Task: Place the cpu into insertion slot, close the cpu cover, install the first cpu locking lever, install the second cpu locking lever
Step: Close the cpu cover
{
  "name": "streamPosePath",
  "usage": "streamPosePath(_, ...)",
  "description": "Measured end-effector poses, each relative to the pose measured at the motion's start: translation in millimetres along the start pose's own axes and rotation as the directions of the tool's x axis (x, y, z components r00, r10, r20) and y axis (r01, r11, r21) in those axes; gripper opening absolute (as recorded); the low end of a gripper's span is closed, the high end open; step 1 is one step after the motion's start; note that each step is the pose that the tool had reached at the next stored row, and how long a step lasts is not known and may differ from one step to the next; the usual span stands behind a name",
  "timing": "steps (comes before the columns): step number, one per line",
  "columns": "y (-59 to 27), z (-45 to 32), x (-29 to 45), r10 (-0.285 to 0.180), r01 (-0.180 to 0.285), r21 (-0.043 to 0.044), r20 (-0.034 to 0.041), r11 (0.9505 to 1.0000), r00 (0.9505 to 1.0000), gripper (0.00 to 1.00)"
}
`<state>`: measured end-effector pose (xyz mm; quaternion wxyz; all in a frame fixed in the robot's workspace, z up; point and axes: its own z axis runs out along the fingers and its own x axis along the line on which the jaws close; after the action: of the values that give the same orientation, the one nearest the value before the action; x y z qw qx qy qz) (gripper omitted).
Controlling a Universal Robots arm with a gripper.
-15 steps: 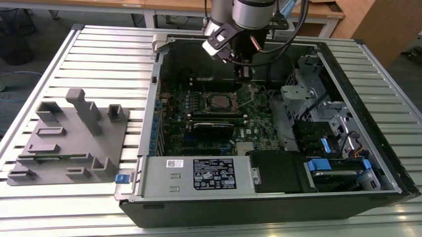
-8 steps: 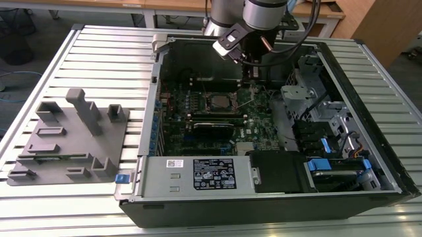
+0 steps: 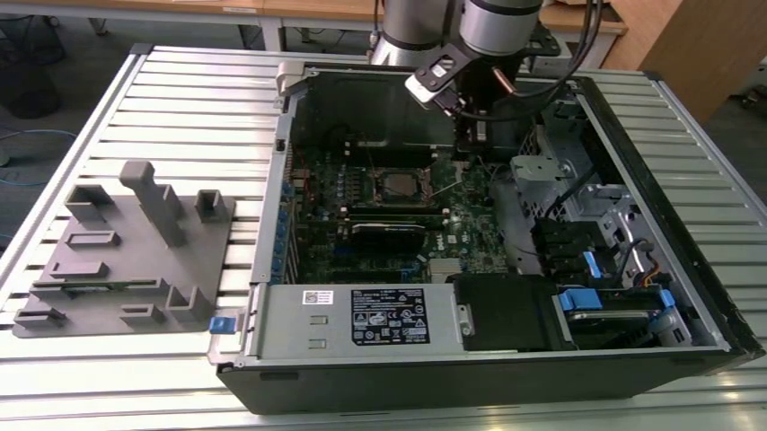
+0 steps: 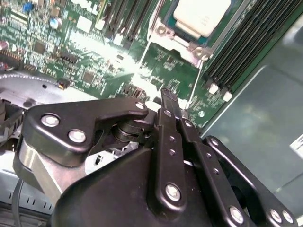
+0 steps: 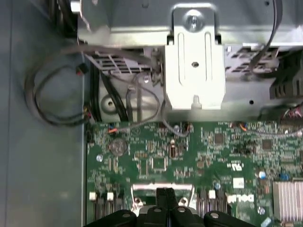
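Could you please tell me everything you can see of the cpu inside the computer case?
The cpu is a small, flat, square chip with a pale silvery metal top and rounded corners. It lies level, seated on the green motherboard. A thin metal frame plate lies around its raised top and appears to rest on its edges. In the second wrist view the end effector is off to one side over the board, clear of the chip.

The case [image 3: 504,373] lies open on top, so there's clear room straight down onto the cpu [image 3: 401,186]. The black card [image 3: 386,235] sits near it on the camera's side. The metal bracket [image 3: 536,168] and drive cage [image 3: 599,206] crowd the exterior view's right, and the side wall [image 3: 286,171] closes that view's left.
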<state>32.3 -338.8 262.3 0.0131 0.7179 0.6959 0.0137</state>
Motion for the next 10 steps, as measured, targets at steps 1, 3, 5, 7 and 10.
streamPosePath(1, 2.1, 0.1, 0.1, 0.0, 0.0, 0.0, 0.0, 1.0, 1.0, 0.11)
streamPosePath(3, 6.4, 0.2, 0.2, 0.0, 0.0, 0.0, 0.0001, 1.0, 1.0, 0.11)
streamPosePath(5, 19.2, 0.7, 0.6, 0.0, 0.0, 0.0, 0.0, 1.0, 1.0, 0.11)
streamPosePath(7, 23.1, 0.9, 0.7, 0.0, 0.0, 0.0, 0.0, 1.0, 1.0, 0.11)
streamPosePath(10, 25.0, 1.0, 0.8, 0.0, 0.0, 0.0, 0.0, 1.0, 1.0, 0.11)
